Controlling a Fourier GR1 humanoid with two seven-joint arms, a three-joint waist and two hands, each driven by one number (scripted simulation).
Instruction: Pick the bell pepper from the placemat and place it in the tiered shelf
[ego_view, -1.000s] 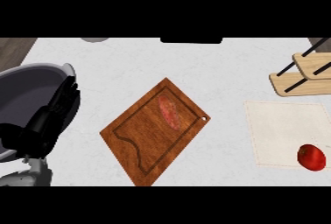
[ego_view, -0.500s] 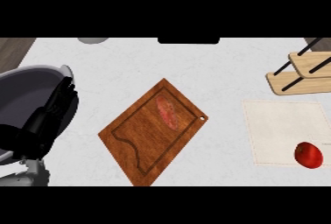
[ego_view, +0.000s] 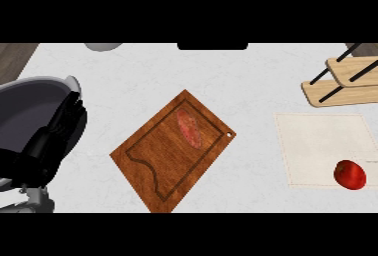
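The red bell pepper (ego_view: 350, 174) lies on the near right corner of the beige placemat (ego_view: 317, 142) at the right side of the counter. Nothing touches it. The wooden tiered shelf (ego_view: 341, 82), with black rods, stands beyond the placemat at the upper right and is partly cut off by the view's edge. My left hand (ego_view: 53, 140) rests at the far left with its black fingers straight and pointing up, holding nothing, far from the pepper. My right hand does not show.
A brown cutting board (ego_view: 159, 160) lies slantwise in the middle with a strip of red meat (ego_view: 190, 128) on it. A grey object (ego_view: 103, 46) and a black one (ego_view: 212, 46) sit at the far edge. The counter ends at the upper left corner.
The whole view has shifted slightly, so the pepper, placemat and shelf sit a little further up and left. The left hand stays resting, and nothing was taken hold of.
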